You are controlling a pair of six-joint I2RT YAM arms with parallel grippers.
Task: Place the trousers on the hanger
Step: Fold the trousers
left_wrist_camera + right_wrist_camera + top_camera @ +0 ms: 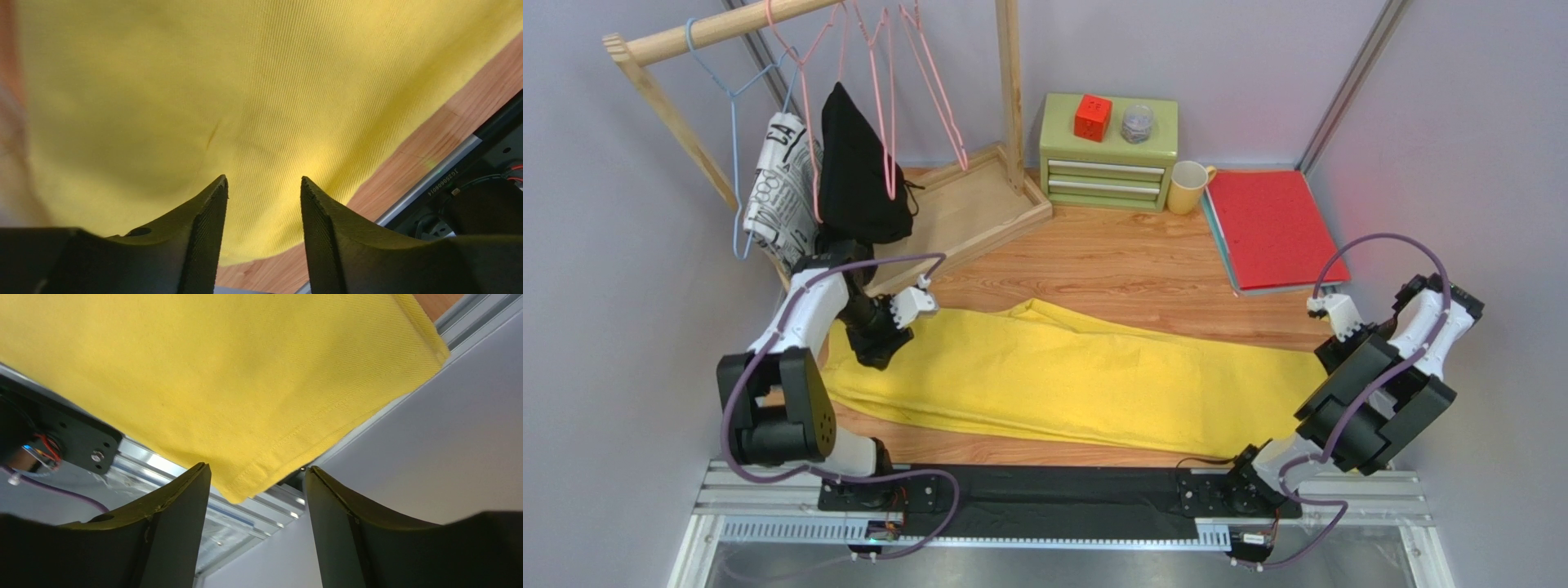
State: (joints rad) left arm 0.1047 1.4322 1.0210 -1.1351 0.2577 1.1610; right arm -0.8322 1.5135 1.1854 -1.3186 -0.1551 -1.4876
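The yellow trousers (pixel 1075 368) lie flat across the wooden table, from the left arm to the right arm. My left gripper (pixel 879 347) hovers over their left end, open and empty; in the left wrist view the gripper (pixel 264 180) has yellow cloth (pixel 184 92) beneath it. My right gripper (pixel 1335 365) is open and empty at the trousers' right end; in the right wrist view the gripper (pixel 258 468) is just above a hemmed corner (pixel 245 484). Pink wire hangers (pixel 934 86) hang on the wooden rack at the back left.
The rack (pixel 719 31) also holds a light blue hanger (pixel 732 98), a black garment (pixel 854 159) and a patterned garment (pixel 778 184). A green drawer chest (pixel 1109 159), yellow mug (pixel 1187 186) and red folder (pixel 1271 227) stand at the back right.
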